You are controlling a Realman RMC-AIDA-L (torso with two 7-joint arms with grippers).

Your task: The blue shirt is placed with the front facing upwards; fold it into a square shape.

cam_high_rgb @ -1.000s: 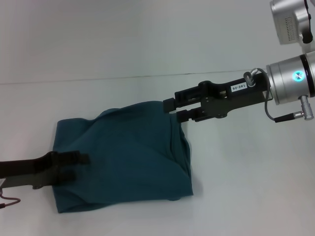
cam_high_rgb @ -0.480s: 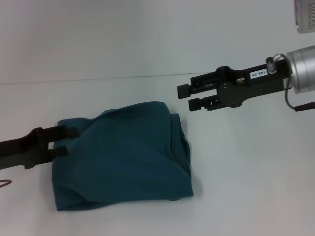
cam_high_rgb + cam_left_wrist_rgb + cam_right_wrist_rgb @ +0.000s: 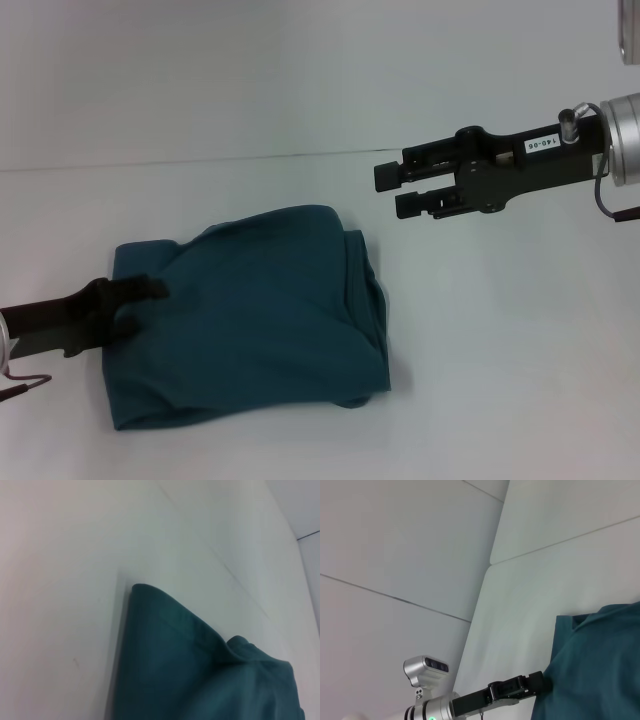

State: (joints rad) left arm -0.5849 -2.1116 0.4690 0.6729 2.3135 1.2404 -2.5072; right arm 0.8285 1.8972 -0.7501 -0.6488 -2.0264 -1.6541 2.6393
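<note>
From the head camera I see my right gripper (image 3: 387, 191) held up off the white table (image 3: 500, 380), past the far right corner of the blue shirt (image 3: 250, 315) and clear of it. Its arm reaches in from the right edge, nearly level, fingers pointing toward my left. The two fingers stand a small gap apart with nothing between them.

My left gripper (image 3: 140, 305) comes in low from the left edge, its dark arm lying almost flat over the table. Its tips sit at the shirt's left border, over the cloth there. They stand open and do not pinch the fabric, but I cannot tell how far apart they are. In the right wrist view the same left gripper (image 3: 540, 682) shows with its tip against the edge of the blue shirt (image 3: 595, 670).

The shirt lies folded into a rough, lumpy block slightly left of centre on the table, plain teal side up, with thick stacked folds along its right edge. In the left wrist view one rounded corner of the blue shirt (image 3: 170, 665) rests flat on the table (image 3: 60, 580).

Bare table surrounds the bundle, widest on the right and beyond it to the far table edge (image 3: 200, 160).
</note>
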